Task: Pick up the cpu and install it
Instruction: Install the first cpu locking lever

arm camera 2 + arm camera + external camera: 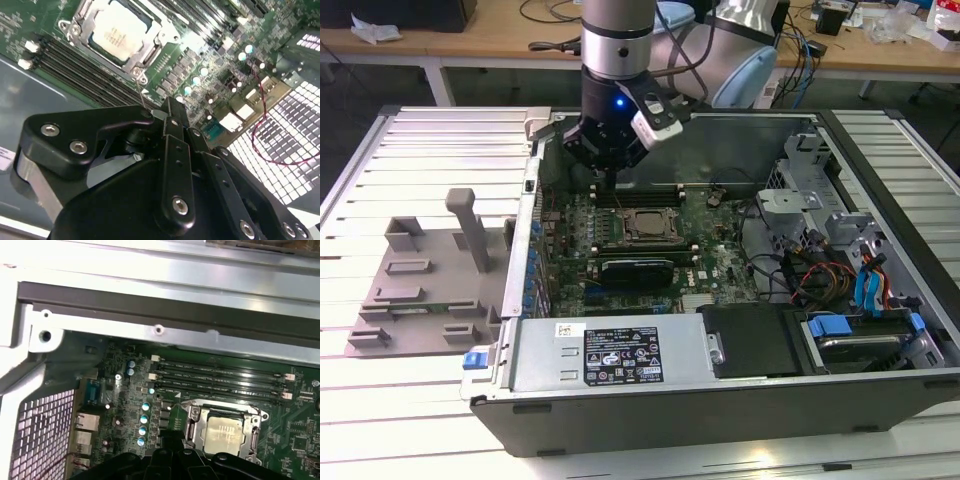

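Arm: the grey-and-black Universal Robots arm reaches down into the open black-and-silver computer case (880, 330), which lies on its side on the slatted white counter (380, 420).

Fingers: the black metal fingers (607, 170) hang just above the far edge of the green motherboard (720, 262); in the second wrist view the linkages (172, 165) are drawn in together, looking closed or close to it, though the tips themselves are hidden, so I cannot tell for sure. Nothing shows between them.

CPU: the small flat square chip with the silver-grey metal top (119, 32) sits inside the metal-framed socket (150, 59) on the motherboard; the first wrist view has it too (224, 432), lying flat and square in its frame.

Key relation: the chip lies just beside and below the fingers, toward the near side of the case in the exterior view (642, 226). It is square, so no long axis to line up with.

Neighbours: the long black memory slots (220, 372) run alongside the socket, on the far side; the long black expansion card (636, 270) sits on the near side.

Judgement: the chip looks already seated, fingers apart from it.
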`<action>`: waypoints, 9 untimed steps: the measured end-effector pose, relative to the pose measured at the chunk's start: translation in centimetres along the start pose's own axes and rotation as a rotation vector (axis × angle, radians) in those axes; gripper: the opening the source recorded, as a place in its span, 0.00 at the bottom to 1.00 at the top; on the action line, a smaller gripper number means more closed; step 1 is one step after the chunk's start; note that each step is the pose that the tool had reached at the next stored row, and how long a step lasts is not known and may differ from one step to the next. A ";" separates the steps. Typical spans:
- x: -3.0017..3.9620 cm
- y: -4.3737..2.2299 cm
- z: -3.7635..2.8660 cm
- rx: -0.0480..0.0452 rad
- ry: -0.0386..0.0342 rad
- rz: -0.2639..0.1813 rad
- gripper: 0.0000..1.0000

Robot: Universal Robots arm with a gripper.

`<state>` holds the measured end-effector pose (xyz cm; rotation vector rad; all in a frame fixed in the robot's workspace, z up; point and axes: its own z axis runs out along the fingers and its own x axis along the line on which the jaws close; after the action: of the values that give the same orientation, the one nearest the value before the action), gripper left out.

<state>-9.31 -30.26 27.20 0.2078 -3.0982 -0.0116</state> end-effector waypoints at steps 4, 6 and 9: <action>1.01 0.21 0.06 -0.0244 -0.0034 -0.001 0.11; 1.03 0.57 0.55 -0.0320 -0.0044 -0.001 0.11; 0.91 1.35 0.84 -0.0339 -0.0047 -0.001 0.11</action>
<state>-10.42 -29.05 26.40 0.2088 -3.0999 -0.0647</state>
